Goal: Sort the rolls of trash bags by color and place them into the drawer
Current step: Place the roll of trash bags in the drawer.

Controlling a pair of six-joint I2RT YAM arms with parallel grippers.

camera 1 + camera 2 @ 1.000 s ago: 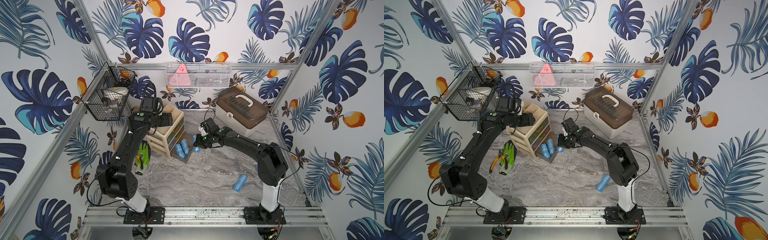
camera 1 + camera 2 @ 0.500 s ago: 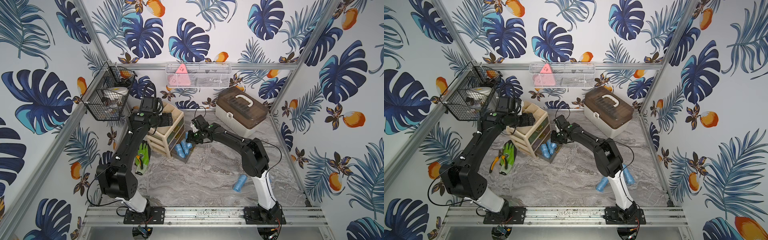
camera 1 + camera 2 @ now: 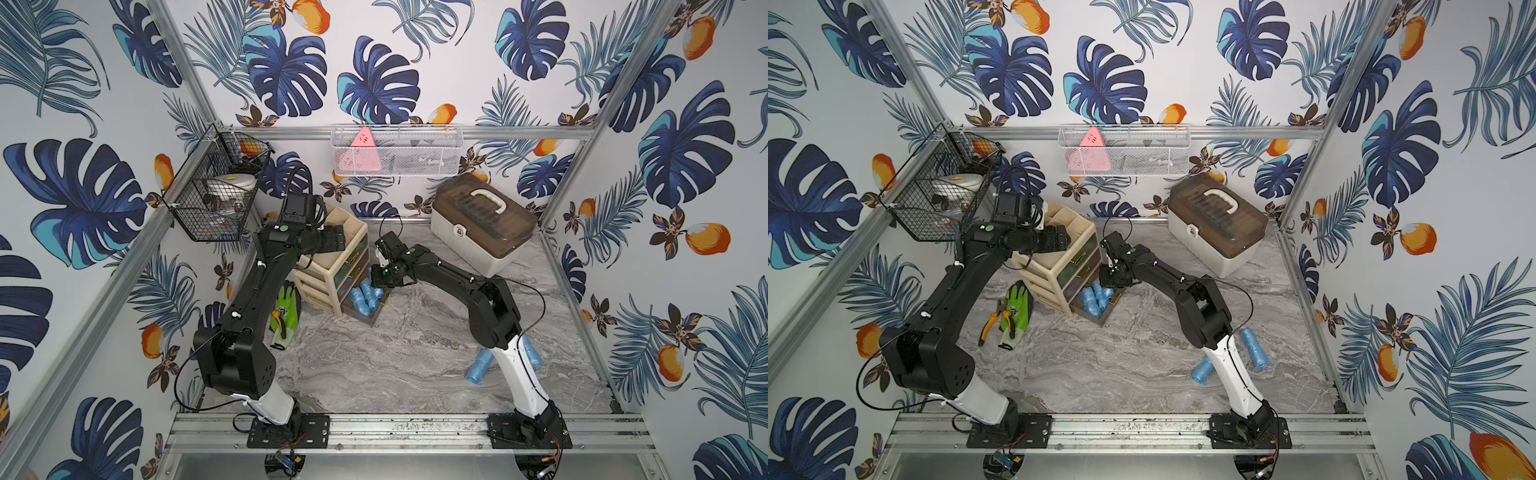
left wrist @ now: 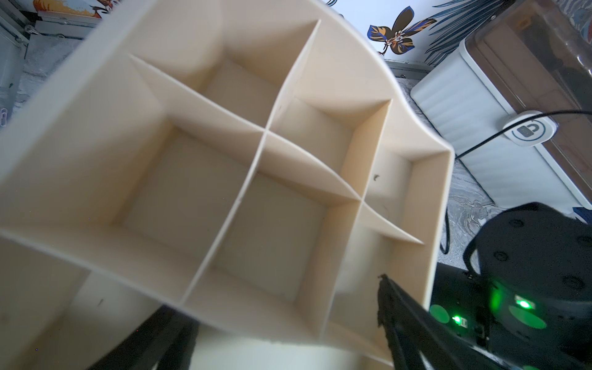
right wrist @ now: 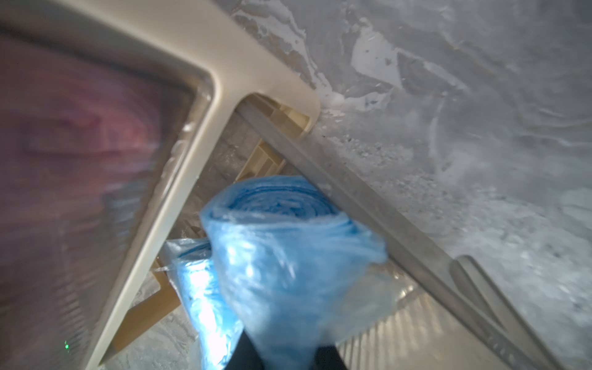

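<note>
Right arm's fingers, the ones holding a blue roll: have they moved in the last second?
Yes. The right fingers carried the blue roll leftward in the top views, toward the beige drawer unit, and are now over its open bottom drawer.

Light-blue rolls (image 3: 365,297), cream drawer unit (image 3: 332,270), grey-marbled table (image 3: 395,353).

Drawer unit (image 3: 332,257) far left on my table (image 3: 395,357), bottom drawer (image 3: 376,318) pulled out toward near right, stored rolls (image 3: 365,295) in it; held roll (image 5: 288,256) in my right gripper (image 3: 376,284) over that drawer. Glove (image 3: 286,307) and pliers (image 3: 994,320) left of unit. Case (image 3: 482,232) far right. Loose rolls (image 3: 1255,347) near right, either side of my right arm. Wire basket (image 3: 216,195) on left wall, mesh basket (image 3: 395,153) on far wall
</note>
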